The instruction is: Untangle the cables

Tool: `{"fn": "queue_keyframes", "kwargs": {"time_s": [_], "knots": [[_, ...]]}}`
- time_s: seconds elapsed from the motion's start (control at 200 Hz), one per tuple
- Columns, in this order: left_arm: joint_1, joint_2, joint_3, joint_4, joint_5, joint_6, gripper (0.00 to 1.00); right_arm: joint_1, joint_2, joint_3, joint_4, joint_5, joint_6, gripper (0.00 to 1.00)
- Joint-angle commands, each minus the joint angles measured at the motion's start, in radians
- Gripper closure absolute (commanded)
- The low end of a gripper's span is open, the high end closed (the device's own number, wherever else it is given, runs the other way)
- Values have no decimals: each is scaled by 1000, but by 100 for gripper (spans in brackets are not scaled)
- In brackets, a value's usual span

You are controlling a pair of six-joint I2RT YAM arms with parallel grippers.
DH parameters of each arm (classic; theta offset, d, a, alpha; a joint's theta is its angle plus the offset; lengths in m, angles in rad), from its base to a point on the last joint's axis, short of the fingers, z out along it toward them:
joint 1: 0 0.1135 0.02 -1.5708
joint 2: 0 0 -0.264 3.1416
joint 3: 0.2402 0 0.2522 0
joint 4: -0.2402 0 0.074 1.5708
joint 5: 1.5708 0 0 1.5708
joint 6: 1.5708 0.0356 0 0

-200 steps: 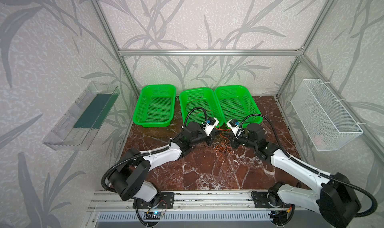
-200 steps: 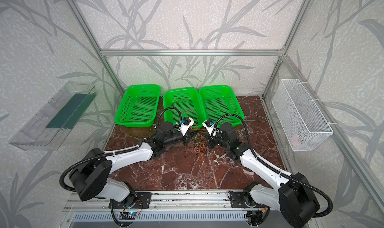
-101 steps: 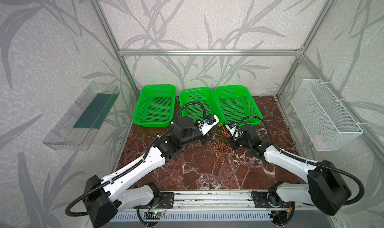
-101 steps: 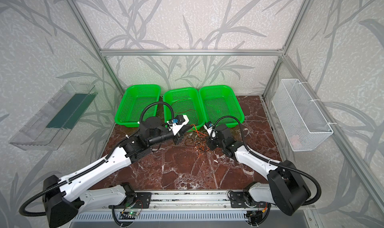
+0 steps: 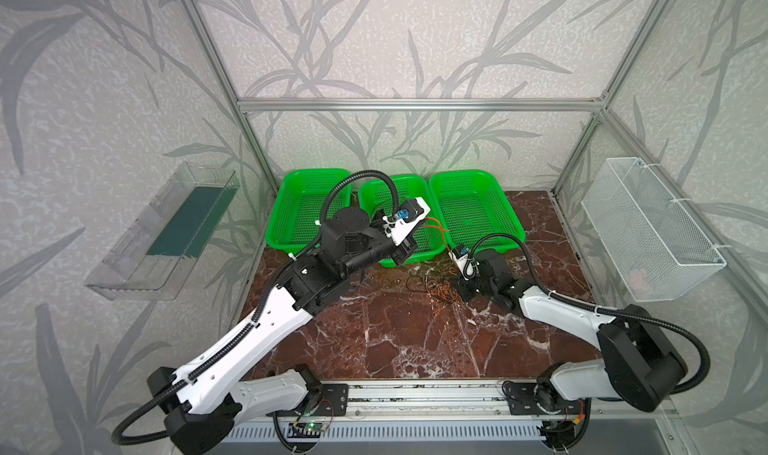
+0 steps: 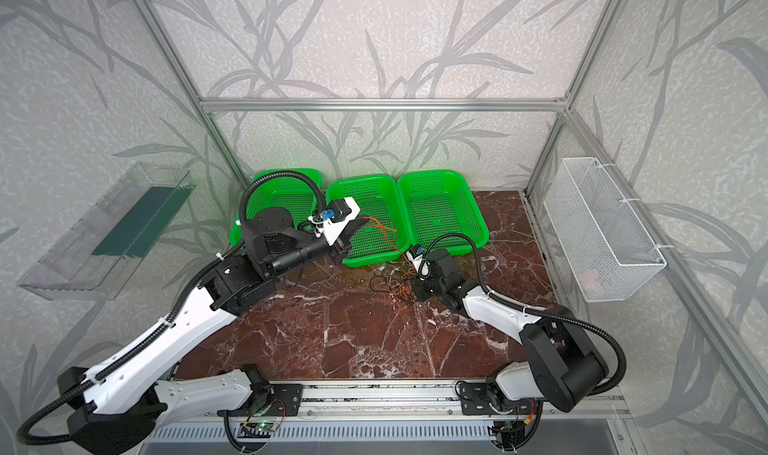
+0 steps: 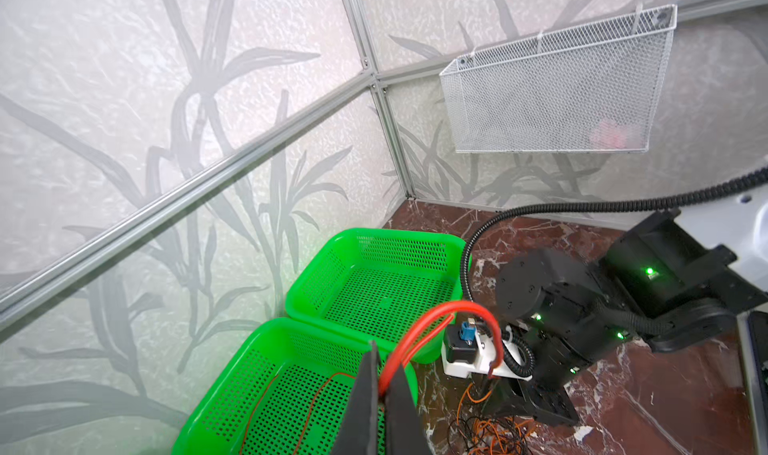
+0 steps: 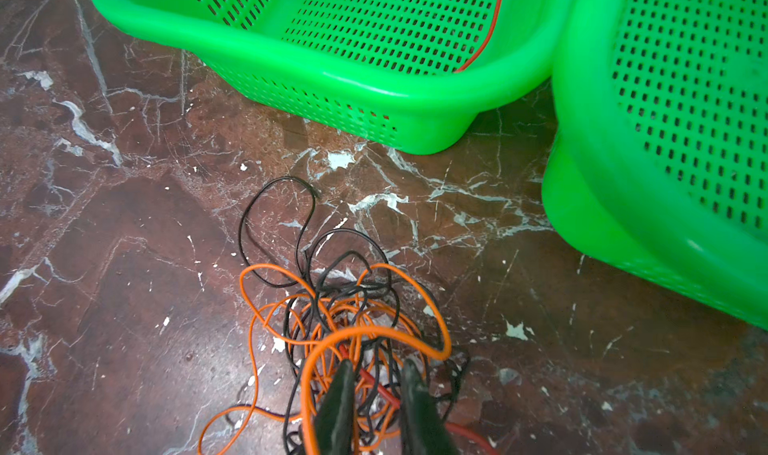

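In a top view, thin orange, red and black cables (image 5: 437,287) lie tangled on the red marble tabletop (image 5: 395,340). Left wrist: left claw (image 7: 381,363) pinches a red cable (image 7: 436,311). Right wrist: right claw (image 8: 378,384) spread, straddling the tangle.

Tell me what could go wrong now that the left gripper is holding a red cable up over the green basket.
1. The red cable pinched in the left gripper leads back into the tangle. The right gripper stands open over it, so pulling may drag or tighten the whole knot.
2. The cable loops close by the right arm's camera and seems to cross the middle basket at its rim. It could snag at either spot.
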Motion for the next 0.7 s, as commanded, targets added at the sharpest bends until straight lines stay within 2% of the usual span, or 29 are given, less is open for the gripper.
{"fn": "queue_keyframes", "kwargs": {"time_s": [0.0,0.24,0.55,0.695], "knots": [[43,-14,97,-47,-30,-4,100,-3,35,19,-20,41,10,79],[192,-7,252,-95,-19,-23,100,-3,76,18,-17,81,24,80],[262,7,381,-109,-32,-3,100,-6,86,14,-16,112,44,80],[272,16,393,-133,-20,-3,100,-9,82,17,-28,129,56,81]]}}
